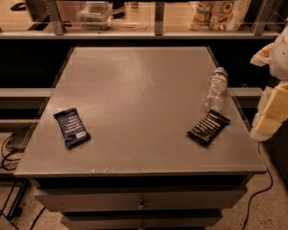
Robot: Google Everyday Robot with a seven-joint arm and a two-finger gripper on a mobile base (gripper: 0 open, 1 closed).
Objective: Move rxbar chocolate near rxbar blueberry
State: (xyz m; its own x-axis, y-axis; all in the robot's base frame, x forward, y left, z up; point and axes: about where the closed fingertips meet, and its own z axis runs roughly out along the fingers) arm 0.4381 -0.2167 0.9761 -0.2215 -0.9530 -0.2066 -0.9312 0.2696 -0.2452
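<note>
Just the one view: the black chocolate bar (208, 127) lies flat near the table's (135, 81) right edge, well apart from the navy blueberry bar (72, 127) on the left. It's probably light with a slick wrapper, so I'd pinch across its narrow width. The gripper (272, 110) hangs off the table's right side, wide open. A clear bottle (216, 90) stands just behind the chocolate bar, contents unclear.

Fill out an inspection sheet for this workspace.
Surface: grey table, drawers below.
Job's things: rxbar chocolate lies right, rxbar blueberry lies left, well apart.
Clutter: water bottle standing just behind the rxbar chocolate.
Grippers: gripper off the table's right edge, away from both bars.
Cables: black cable on the floor at right; floor cables at left.
Surroundings: packaged goods on the counter behind.
</note>
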